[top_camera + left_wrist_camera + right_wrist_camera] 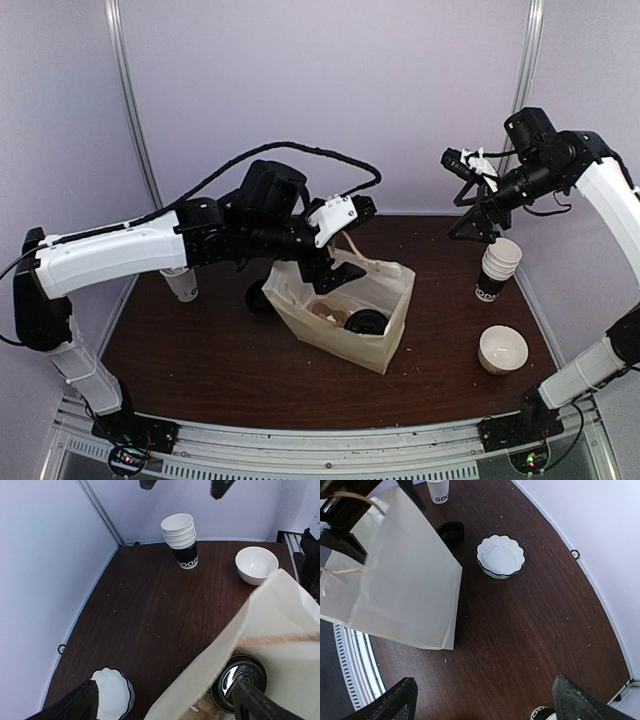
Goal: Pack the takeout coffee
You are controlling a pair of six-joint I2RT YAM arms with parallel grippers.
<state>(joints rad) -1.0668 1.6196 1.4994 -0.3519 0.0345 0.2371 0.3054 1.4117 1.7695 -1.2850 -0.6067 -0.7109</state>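
The takeout coffee shows only as a round black lid (365,322) inside the open cream paper bag (385,345) at mid-table; its cup body is hidden. In the left wrist view the lid (235,672) lies just behind the bag wall (220,650). My left gripper (328,272) is open at the bag's top and straddles that wall (165,707). One finger is over the lid inside and the other is outside. My right gripper (472,228) is open and empty, raised above the stack of nested cups (497,268). Its fingers (390,700) spread wide.
A plain white bowl (503,348) sits at the front right. A scalloped white bowl (500,557) and a loose black lid (451,530) lie behind the bag. A white printed cup (183,283) stands at the left. White walls close in on the table.
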